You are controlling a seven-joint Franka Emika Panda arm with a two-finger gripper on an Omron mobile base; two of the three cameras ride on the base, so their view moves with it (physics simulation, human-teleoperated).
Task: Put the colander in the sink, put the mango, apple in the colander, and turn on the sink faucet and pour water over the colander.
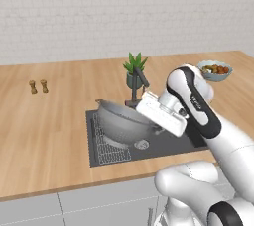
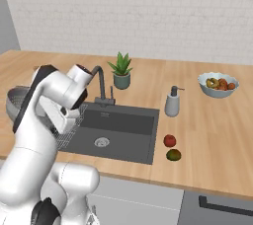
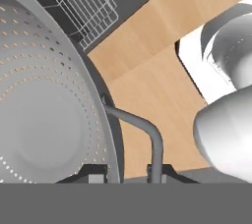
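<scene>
The perforated silver colander (image 1: 120, 120) hangs tilted over the left half of the dark sink (image 1: 168, 143), above the wire rack (image 1: 106, 149). My gripper (image 3: 129, 173) is shut on the colander (image 3: 44, 110) at its rim, by the loop handle (image 3: 147, 132). From the right base view the colander (image 2: 16, 101) shows at the far left behind my arm. The red apple (image 2: 169, 140) and the green-orange mango (image 2: 173, 155) lie on the counter right of the sink (image 2: 123, 135). The dark faucet (image 2: 100, 87) stands behind the basin, its spout slanting over it.
A potted plant (image 2: 121, 72) stands behind the faucet. A soap dispenser (image 2: 172, 103) stands by the sink's right corner, and a fruit bowl (image 2: 218, 84) sits at the back right. Two small shakers (image 1: 38, 86) stand on the counter far left.
</scene>
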